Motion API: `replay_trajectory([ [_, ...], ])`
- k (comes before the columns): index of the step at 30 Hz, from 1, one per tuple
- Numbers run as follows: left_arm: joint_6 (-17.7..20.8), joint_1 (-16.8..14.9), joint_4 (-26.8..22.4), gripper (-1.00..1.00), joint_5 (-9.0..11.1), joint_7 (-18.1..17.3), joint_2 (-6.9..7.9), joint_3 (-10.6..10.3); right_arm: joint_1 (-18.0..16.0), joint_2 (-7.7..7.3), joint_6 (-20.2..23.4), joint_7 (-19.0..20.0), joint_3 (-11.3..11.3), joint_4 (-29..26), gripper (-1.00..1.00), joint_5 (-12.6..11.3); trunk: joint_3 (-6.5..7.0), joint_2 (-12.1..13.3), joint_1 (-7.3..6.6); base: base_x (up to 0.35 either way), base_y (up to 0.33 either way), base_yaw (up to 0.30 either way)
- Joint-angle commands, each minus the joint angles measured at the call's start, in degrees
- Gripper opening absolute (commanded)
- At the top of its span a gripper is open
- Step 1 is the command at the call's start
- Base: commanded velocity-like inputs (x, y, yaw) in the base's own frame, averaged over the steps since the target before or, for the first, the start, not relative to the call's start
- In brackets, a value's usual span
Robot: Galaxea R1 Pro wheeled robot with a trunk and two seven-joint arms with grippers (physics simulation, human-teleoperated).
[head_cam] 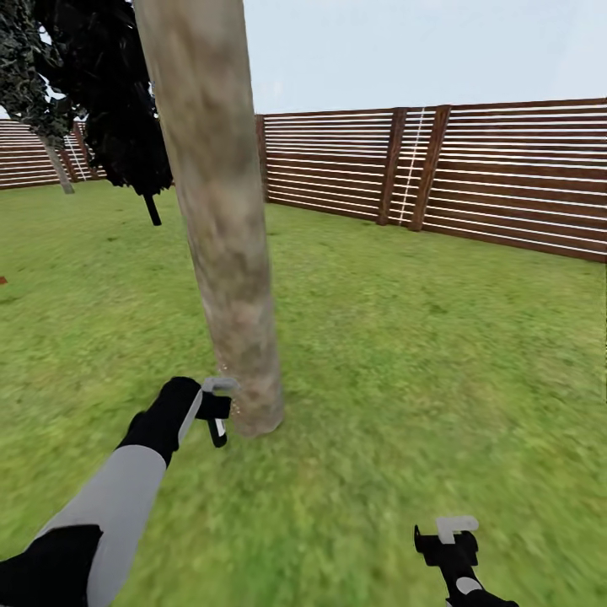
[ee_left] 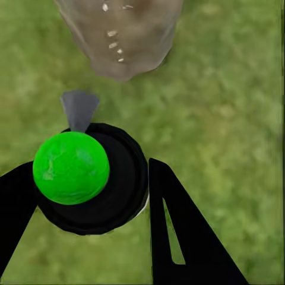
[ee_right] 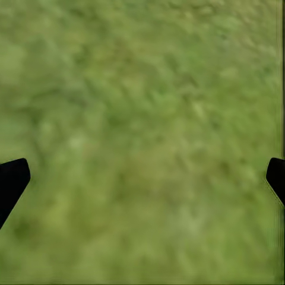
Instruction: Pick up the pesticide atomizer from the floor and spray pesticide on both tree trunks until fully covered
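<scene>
So the left claw is clamped around the pesticide atomizer, a round black body with a bright green ball cap and a small grey cone nozzle. In the left wrist view the two black fingers sit either side of it, hugging the body. The thing that matters here: the nozzle points straight at the base of the thick mottled grey-brown tree trunk, and the trunk is right there, just beyond the claw. You can see a few pale specks on the bark near the bottom, probably spray landing, though I can't say for sure.

The trunk's long axis runs upright with a slight lean, going way above where the claw sits down by the blurry green grass floor. So my guess is the nozzle has to sweep up along that axis to cover the rest.

The right claw hangs low, well apart from the trunk, spread wide with nothing in it, over grass. Left arm is clearly the nearer one. Brown slatted wooden fence behind.
</scene>
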Motion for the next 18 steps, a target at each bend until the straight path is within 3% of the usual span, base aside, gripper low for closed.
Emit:
replay_trajectory([
  [1,0.3,0.0,-0.4,-1.0,-0.7,-0.5,-0.11,0.4,0.0,0.0,-0.1,-0.1,0.5,0.0,1.0,-0.6,-0.05,0.0,-0.01,0.0,-0.268,0.0],
  [10,0.4,0.0,-1.1,-1.0,-0.7,-0.5,0.05,0.4,0.0,0.0,-0.1,-0.1,0.5,0.0,1.0,-0.6,-0.05,0.0,-0.01,0.0,-0.27,0.003],
  [15,0.2,0.1,-1.1,-1.0,-0.7,-0.4,-0.71,0.5,0.0,0.0,-0.1,-0.1,0.5,0.0,1.0,-0.5,-0.05,0.0,-0.01,0.109,-0.242,0.186],
  [17,0.2,0.1,-1.2,-1.0,-0.8,-0.4,-0.27,0.5,0.0,0.0,-0.1,-0.1,0.5,0.0,1.0,-0.5,-0.05,0.0,-0.01,0.265,-0.154,0.049],
  [18,0.3,0.3,-3.0,-1.0,-0.9,-0.3,1.04,0.5,0.0,0.0,-0.1,-0.1,0.5,0.0,1.0,-0.5,-0.05,0.0,-0.01,0.28,-0.142,0.009],
])
